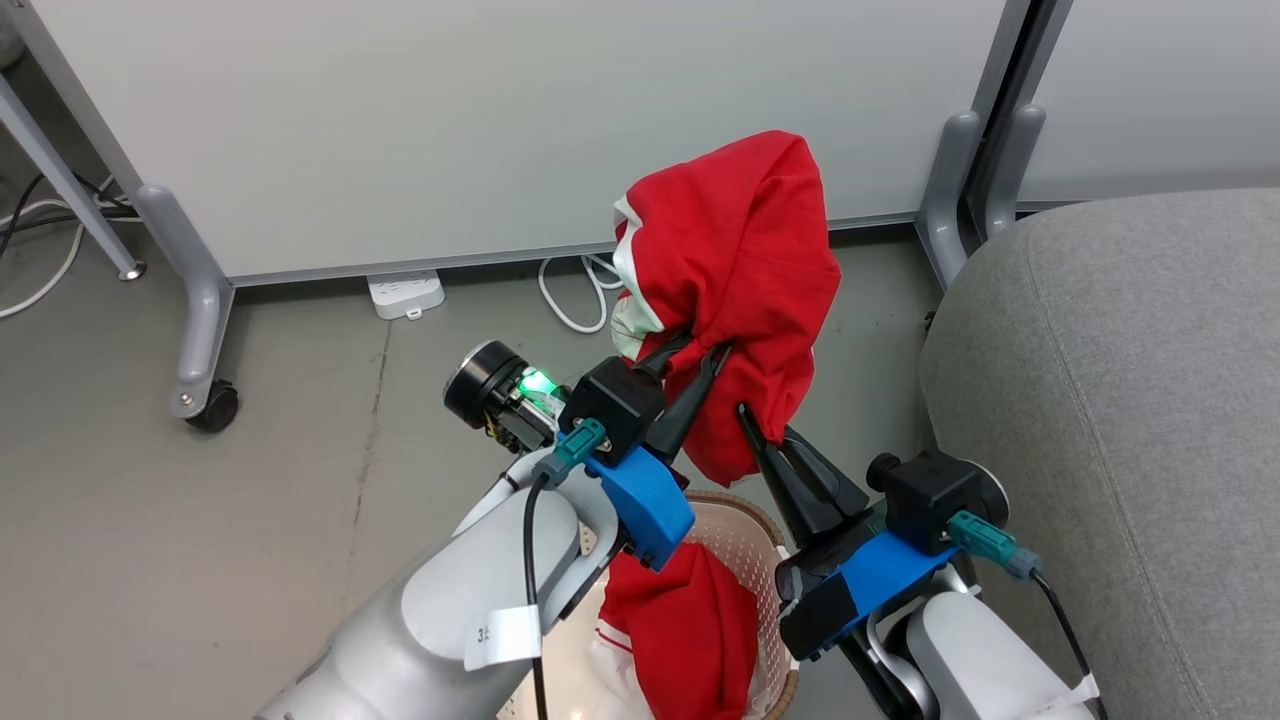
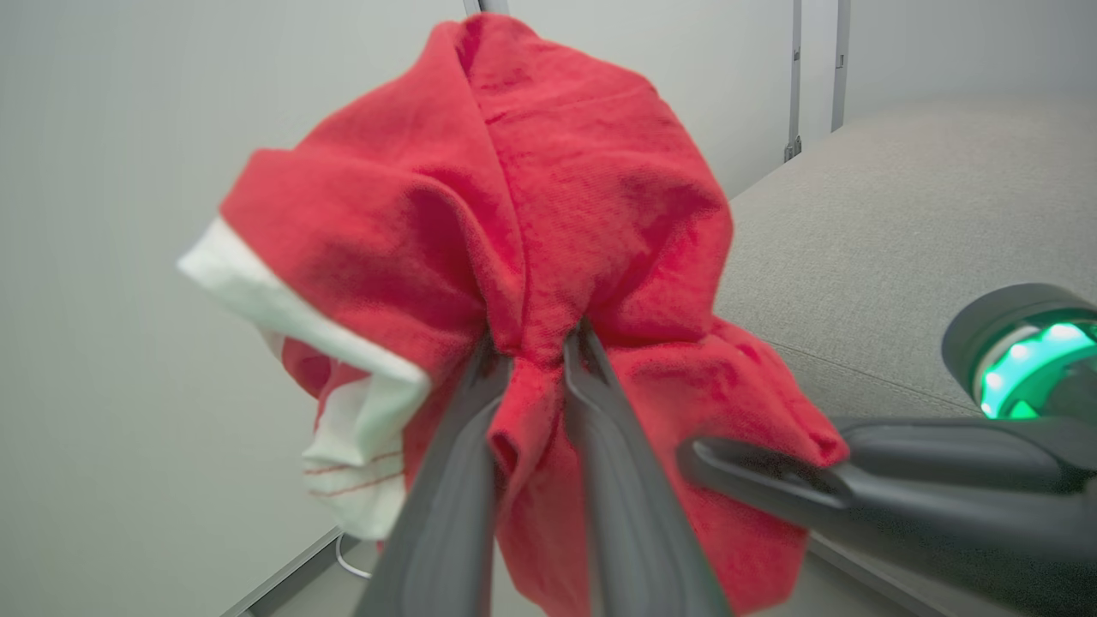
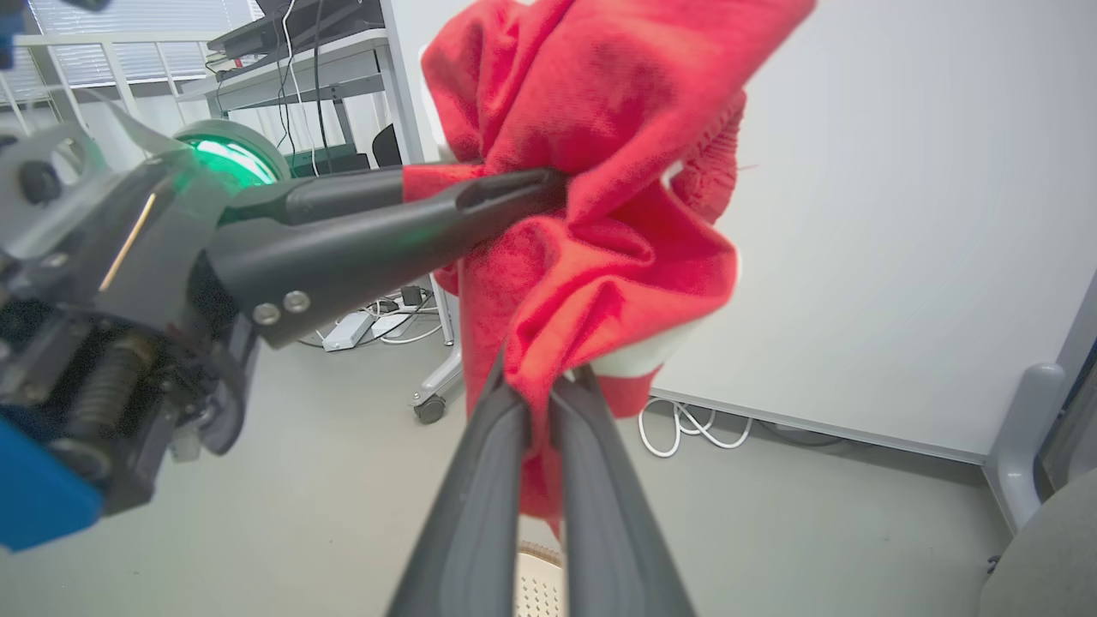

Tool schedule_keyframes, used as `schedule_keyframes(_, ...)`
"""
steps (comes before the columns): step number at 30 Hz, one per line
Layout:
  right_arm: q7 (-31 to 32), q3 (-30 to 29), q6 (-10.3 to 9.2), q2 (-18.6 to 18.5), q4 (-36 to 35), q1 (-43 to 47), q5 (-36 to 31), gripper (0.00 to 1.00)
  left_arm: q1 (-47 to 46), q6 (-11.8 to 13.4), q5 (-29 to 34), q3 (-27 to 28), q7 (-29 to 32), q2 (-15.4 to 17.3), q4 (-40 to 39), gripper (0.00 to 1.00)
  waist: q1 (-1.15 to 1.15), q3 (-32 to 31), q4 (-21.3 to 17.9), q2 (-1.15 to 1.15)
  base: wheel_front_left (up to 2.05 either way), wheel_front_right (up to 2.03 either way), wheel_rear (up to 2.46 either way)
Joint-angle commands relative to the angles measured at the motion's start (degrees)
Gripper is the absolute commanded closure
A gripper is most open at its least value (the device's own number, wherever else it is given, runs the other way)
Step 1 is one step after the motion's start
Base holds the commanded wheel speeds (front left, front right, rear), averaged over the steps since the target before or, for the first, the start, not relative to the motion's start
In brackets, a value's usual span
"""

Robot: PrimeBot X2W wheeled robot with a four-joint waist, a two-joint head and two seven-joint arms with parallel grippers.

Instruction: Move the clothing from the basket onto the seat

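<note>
Grasp by both arms: red garment (image 1: 740,250) above basket (image 1: 752,560), middle pinched tight by left end effector (image 1: 707,346), lower fold clamped in closed right end effector (image 1: 745,412).

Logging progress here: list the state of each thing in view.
laundry basket, upright on floor
raised red garment, bunched, held aloft
second red garment, lying in laundry basket
left gripper, shut on raised red garment
right gripper, shut on raised red garment
sofa seat, no clothing visible
</note>
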Motion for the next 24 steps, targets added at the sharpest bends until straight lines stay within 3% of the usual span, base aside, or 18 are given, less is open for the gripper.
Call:
schedule_keyframes(1,-0.1,-0.1,0.01,0.2,-0.2,-0.7,-0.2,1.00,-0.3,0.0,-0.3,0.1,-0.3,-0.2,0.1,1.00,0.00,-0.1,0.0,0.00,0.00,0.00,0.00)
schedule_keyframes(19,-0.1,0.3,0.01,-0.2,0.5,-0.5,-0.4,1.00,0.9,-0.4,-0.2,0.7,-0.3,-0.3,0.2,1.00,0.00,-0.8,0.0,0.00,0.00,0.00,0.00)
schedule_keyframes(20,-0.1,0.3,0.01,-0.2,0.5,-0.6,-0.4,1.00,0.8,-0.4,-0.2,0.8,-0.3,-0.3,0.2,0.80,0.00,-0.8,0.0,0.00,0.00,0.00,0.00)
schedule_keyframes(21,-0.1,0.3,0.01,-0.3,0.5,-0.6,-0.4,1.00,0.7,-0.2,-0.1,1.0,-0.3,-0.4,0.0,0.17,0.00,-0.8,0.0,0.00,0.00,0.00,0.00)
schedule_keyframes(22,-0.1,0.3,0.01,-0.3,0.4,-0.6,-0.4,1.00,0.8,-0.1,0.0,1.0,-0.3,-0.4,-0.1,0.00,0.00,-0.8,0.1,0.00,0.00,0.00,0.00)
schedule_keyframes(24,-0.1,0.3,0.01,-0.3,0.4,-0.6,-0.4,1.00,0.9,-0.1,0.1,1.2,-0.3,-0.4,-0.1,0.00,0.00,-0.8,0.1,0.00,0.00,0.00,0.00)
